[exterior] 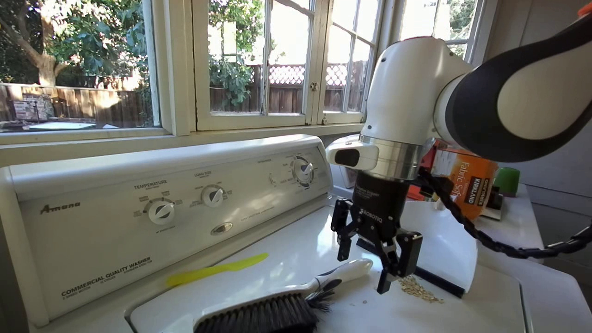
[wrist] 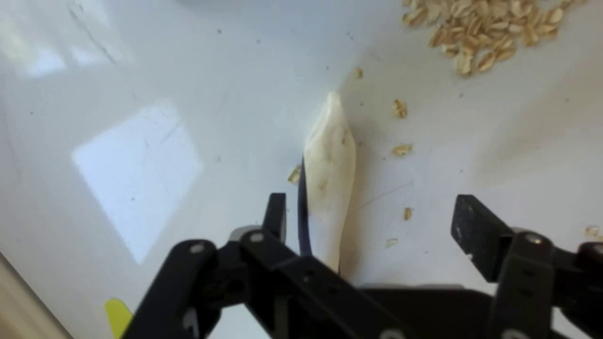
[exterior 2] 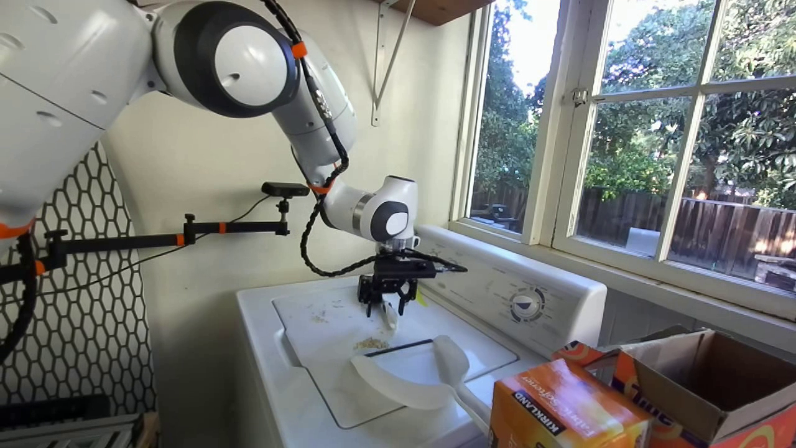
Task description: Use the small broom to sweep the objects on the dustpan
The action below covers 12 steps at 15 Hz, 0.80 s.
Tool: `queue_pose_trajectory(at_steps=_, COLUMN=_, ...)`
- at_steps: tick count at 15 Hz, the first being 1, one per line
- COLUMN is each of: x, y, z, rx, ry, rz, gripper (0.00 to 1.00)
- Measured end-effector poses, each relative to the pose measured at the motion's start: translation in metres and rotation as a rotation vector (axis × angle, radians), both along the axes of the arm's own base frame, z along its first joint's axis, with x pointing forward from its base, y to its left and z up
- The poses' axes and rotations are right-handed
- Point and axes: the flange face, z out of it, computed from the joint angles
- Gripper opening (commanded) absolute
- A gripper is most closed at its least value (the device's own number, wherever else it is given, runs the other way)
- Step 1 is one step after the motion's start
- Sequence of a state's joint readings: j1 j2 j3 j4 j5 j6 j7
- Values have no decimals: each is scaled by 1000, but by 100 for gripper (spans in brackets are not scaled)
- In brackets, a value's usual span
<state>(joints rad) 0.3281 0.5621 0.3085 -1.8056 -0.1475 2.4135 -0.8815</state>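
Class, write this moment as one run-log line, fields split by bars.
gripper: open, above brush handle | brush: lying on washer lid, ungrasped | flake pile: outside dustpan

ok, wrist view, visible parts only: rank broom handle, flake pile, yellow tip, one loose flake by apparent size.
1. Broom handle and flake pile: too alike to rank; pile cropped at the top.
2. Yellow tip
3. Loose flake

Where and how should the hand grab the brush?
I'd take the brush by the middle of its handle, from above, fingers closing across its width: it's long and slim. The open hand hangs above it; in the wrist view the handle shows between the fingers, nearer one, so centring first may help. The bristles would likely give under a squeeze.
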Motion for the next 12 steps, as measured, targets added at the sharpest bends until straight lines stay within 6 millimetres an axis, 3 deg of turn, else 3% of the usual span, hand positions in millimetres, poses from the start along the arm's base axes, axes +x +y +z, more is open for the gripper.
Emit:
queue_pose_trajectory(at_steps=6, x=0, y=-1, z=-3, rx=-12, ry=-5, rz=9, gripper=11)
queue_pose_trajectory(at_steps=8, x=2, y=-3, z=-3, rx=-20, ry=-13, rz=6, gripper=5)
queue_pose_trajectory(at_steps=12, x=10, y=-6, z=2, rx=-18, ry=-76, rz=9, gripper=7)
